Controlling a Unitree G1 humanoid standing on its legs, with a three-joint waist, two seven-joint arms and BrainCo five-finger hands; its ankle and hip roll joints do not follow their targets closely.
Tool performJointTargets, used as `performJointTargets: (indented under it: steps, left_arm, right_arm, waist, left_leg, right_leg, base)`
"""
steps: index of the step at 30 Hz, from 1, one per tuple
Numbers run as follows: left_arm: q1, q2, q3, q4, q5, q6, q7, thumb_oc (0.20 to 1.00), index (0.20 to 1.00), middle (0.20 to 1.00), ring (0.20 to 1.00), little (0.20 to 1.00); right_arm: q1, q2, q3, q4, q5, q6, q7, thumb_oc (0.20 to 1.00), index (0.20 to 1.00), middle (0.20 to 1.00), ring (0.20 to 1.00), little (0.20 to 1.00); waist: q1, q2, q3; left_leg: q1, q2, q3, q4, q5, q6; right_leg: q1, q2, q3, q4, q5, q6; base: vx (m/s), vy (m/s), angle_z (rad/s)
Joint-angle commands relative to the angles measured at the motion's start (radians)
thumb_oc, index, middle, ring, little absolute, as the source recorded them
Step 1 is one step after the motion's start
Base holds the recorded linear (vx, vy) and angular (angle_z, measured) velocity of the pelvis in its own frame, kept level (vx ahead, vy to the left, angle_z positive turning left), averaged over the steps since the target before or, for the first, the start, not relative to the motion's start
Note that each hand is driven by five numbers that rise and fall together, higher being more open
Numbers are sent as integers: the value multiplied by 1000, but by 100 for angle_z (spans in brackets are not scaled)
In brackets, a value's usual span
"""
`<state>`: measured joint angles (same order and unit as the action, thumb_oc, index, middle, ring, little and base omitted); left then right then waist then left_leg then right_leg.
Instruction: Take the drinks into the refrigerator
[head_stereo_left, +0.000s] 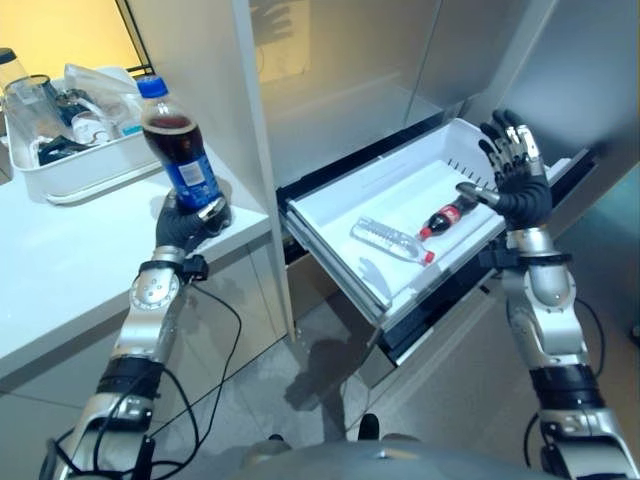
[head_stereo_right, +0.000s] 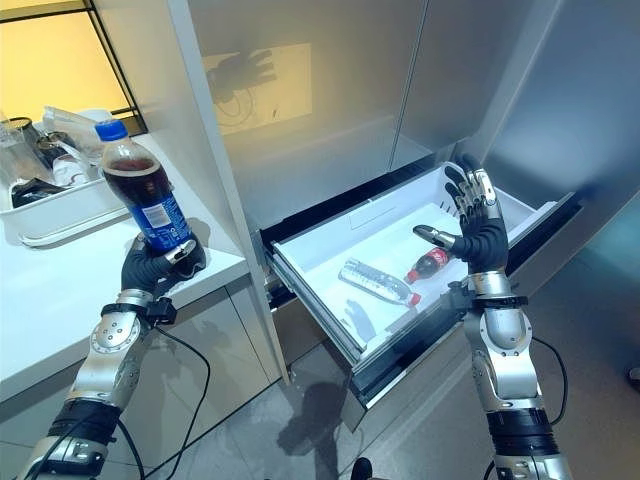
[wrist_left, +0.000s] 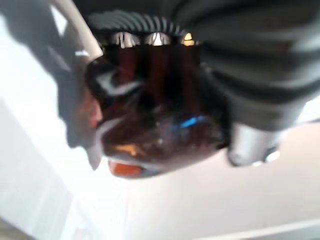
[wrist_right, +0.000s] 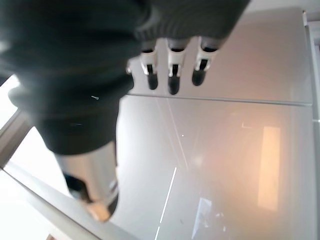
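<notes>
Cola bottle held upright, drawer open and waiting.

At left, the left hand (head_stereo_left: 185, 222) grips the blue-labelled dark cola bottle (head_stereo_left: 178, 145) above the white tabletop (head_stereo_left: 60, 260). The right hand (head_stereo_left: 515, 170), fingers spread, hovers over the white pulled-out refrigerator drawer (head_stereo_left: 330, 245); its front rim could catch the bottle, though room remains beside the clear water bottle (head_stereo_left: 390, 240) and small red-labelled cola bottle (head_stereo_left: 447, 216).

I see a white counter (head_stereo_left: 70, 250) running along the left with pale cabinet fronts (head_stereo_left: 225, 330) below it, and a white dish rack (head_stereo_left: 70, 165) full of glassware sitting at its far end beneath a warm yellow-lit window (head_stereo_left: 60, 35). Straight ahead stand tall grey-silver panels (head_stereo_right: 330, 90) catching a patch of yellowish light, and the floor (head_stereo_left: 300, 380) I look down on is grey tile.
</notes>
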<state>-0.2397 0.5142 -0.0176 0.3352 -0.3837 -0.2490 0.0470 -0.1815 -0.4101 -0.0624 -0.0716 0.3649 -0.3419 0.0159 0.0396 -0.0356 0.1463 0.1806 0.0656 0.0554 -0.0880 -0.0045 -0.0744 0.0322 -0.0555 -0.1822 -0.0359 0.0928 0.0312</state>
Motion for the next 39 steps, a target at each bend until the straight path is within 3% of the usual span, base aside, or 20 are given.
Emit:
performJointTargets:
  steps: [1, 15, 27, 35, 37, 39]
  left_arm:
    - [-57, -2, -2, 34, 25, -28, -16, 200, 200, 200, 200, 200]
    - [-13, -34, 35, -48, -50, -59, -25, 200, 200, 200, 200, 200]
    - [113, -64, 104, -366, -212, -91, -138, 200, 200, 200, 200, 200]
    - [160, -17, 94, -585, -323, -88, -252, 200, 200, 200, 200, 200]
    - [170, 16, 72, -640, -359, -75, -296, 200, 200, 200, 200, 200]
    - [178, 37, 56, -670, -392, -69, -318, 200, 200, 200, 200, 200]
  right_arm:
    - [-16, -7, -32, -85, 10, -37, 4, 1000, 1000, 1000, 1000, 1000]
    - [-14, 2, -31, -81, 1, -36, 7, 1000, 1000, 1000, 1000, 1000]
    - [-25, -42, -77, -29, -45, -19, -5, 1000, 1000, 1000, 1000, 1000]
    - [-83, -104, 13, 35, 190, 23, 121, 1000, 1000, 1000, 1000, 1000]
    - [-108, -160, 73, 44, 276, 66, 196, 1000, 1000, 1000, 1000, 1000]
    - [-151, -199, 113, 75, 329, 75, 210, 1000, 1000, 1000, 1000, 1000]
  waist:
    - [-14, 6, 1]
    - [-5, 9, 4]
    - [19, 0, 4]
    - [39, -16, 5]
    - [46, -21, 5]
    - [50, -22, 4]
  left_leg:
    - [11, -34, -26, 1, -82, 55]
    - [9, -37, -27, 1, -79, 58]
    - [3, -42, -36, 1, -77, 61]
    - [-1, -44, -38, 1, -72, 60]
    - [-1, -43, -37, 1, -69, 58]
    - [-1, -44, -36, 1, -68, 57]
  right_leg:
    - [15, -7, 60, 162, -124, 63]
    - [12, -12, 61, 167, -121, 64]
    - [20, -19, 54, 158, -114, 63]
    - [27, -23, 52, 149, -105, 61]
    - [28, -23, 50, 146, -102, 60]
    - [30, -22, 50, 142, -100, 60]
  base:
    - [0, 0, 0]
    - [0, 0, 0]
    - [-5, -3, 0]
    - [-15, -11, 0]
    - [-22, -14, 0]
    - [0, 0, 0]
